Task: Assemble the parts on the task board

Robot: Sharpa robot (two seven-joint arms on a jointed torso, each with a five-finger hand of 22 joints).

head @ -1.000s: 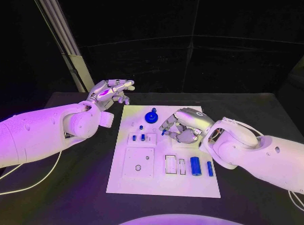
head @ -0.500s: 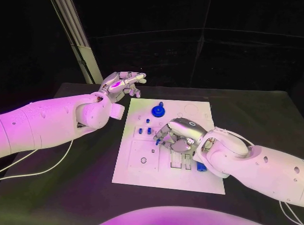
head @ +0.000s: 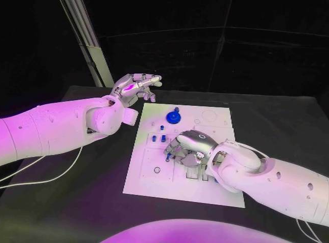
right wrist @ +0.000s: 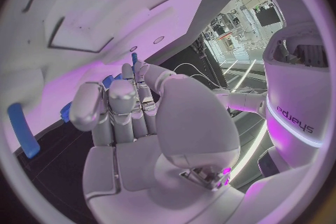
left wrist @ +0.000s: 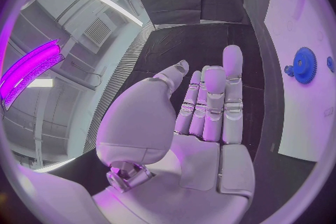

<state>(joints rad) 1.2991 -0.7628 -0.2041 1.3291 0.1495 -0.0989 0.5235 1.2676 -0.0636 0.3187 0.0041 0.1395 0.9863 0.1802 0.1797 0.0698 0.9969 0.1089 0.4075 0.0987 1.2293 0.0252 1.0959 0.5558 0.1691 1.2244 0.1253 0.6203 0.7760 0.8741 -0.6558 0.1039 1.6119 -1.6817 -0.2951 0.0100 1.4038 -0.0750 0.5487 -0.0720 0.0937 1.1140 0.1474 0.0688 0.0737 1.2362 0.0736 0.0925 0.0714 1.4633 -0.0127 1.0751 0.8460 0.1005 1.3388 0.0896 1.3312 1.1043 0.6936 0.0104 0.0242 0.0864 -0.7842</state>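
Observation:
The white task board (head: 208, 119) lies in the middle of the black table. A blue gear (head: 173, 117) stands near its far edge, with small blue pegs (head: 159, 137) a little nearer. My right hand (head: 187, 149) hovers low over the board's middle with its fingers curled down. A small blue part (head: 167, 157) shows at its fingertips and seems pinched there. In the right wrist view the curled fingers (right wrist: 119, 106) face the board, with a blue bar (right wrist: 22, 130) off to one side. My left hand (head: 139, 86) is raised beyond the board's far left corner, fingers stretched and empty. The gear (left wrist: 305, 65) appears in its wrist view.
The board has rectangular recesses (head: 158, 169) at its near right. My right forearm (head: 273, 179) lies across the board's near right corner and covers the parts there. A pale post (head: 87, 45) rises behind the table's far left. Bare black table (head: 76, 192) lies left of the board.
The camera has shifted. Relative to the pegs, my right hand has moved nearer and to the left over the board, the small blue part moving with it. The left hand stays raised.

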